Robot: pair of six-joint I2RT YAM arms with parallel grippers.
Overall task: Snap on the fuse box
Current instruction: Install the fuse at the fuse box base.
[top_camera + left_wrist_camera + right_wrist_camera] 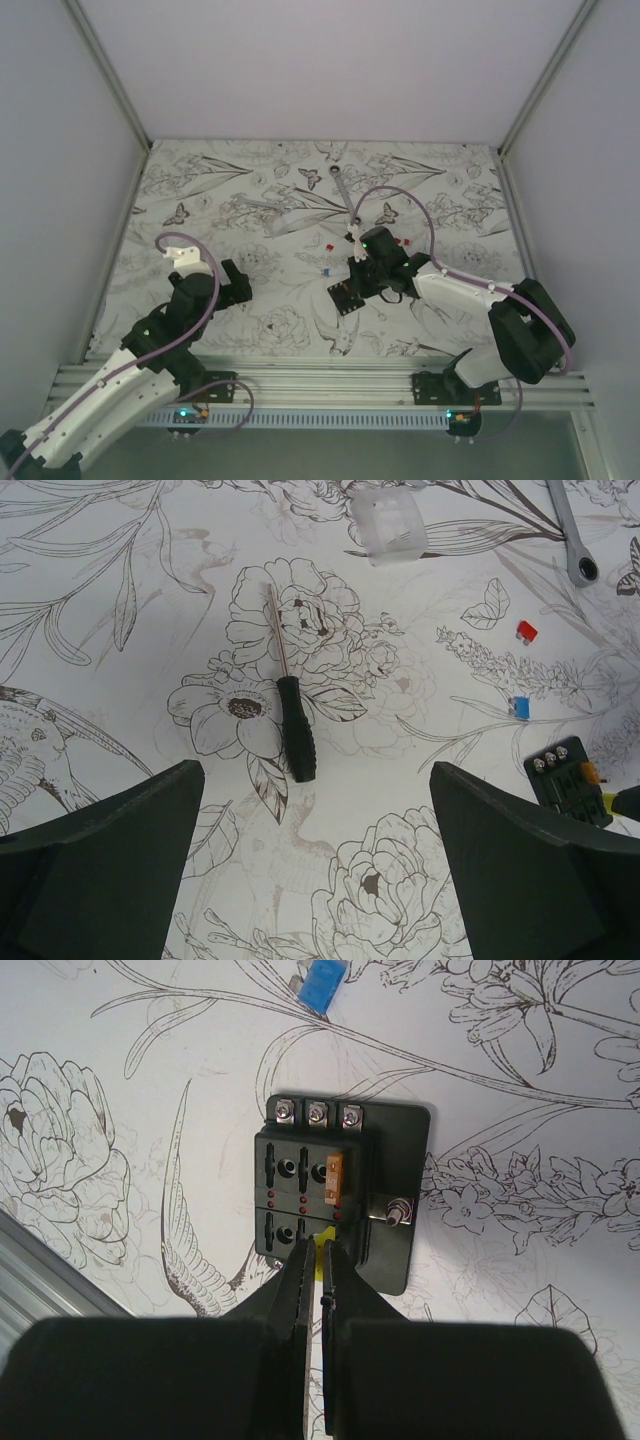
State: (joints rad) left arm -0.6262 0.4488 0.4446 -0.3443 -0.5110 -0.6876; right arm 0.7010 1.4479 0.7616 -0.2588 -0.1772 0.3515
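Observation:
The fuse box is a black base lying on the flowered mat, its slots uncovered, with one orange fuse seated in it. It also shows in the top view and at the right edge of the left wrist view. My right gripper hovers at the box's right edge, shut on a small yellow fuse. A clear translucent cover lies apart from the box, farther back on the mat. My left gripper is open and empty over the mat to the left.
A black-handled screwdriver lies ahead of the left gripper. A silver wrench lies at the back. Loose red and blue fuses lie left of the box. An aluminium rail runs along the near edge.

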